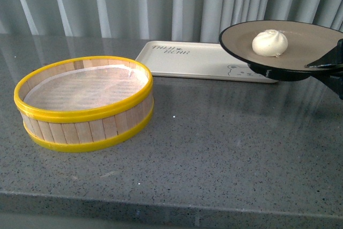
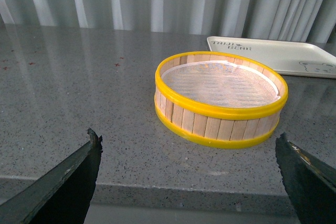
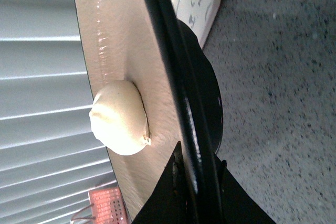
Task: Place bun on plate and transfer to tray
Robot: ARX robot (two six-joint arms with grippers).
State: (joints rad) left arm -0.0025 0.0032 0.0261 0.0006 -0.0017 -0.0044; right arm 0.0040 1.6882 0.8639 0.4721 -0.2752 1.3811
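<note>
The cream-white bun [image 1: 270, 43] sits on the beige plate [image 1: 300, 44], which hangs in the air at the right, over the right end of the cream tray [image 1: 187, 60]. My right gripper [image 1: 326, 65] is shut on the plate's black rim at its right side. In the right wrist view the rim [image 3: 184, 108] runs between the pinched fingers [image 3: 197, 169], and the bun [image 3: 119, 118] rests close by on the plate. My left gripper [image 2: 188, 145] stands open near the counter's front edge, with nothing between its fingers.
A yellow-rimmed wooden steamer basket [image 1: 84, 102] with a white liner stands at the left of the grey counter [image 1: 225, 138]. The tray [image 2: 278, 56] lies behind it against the curtain. The counter's front edge [image 2: 184, 190] runs just below the left gripper.
</note>
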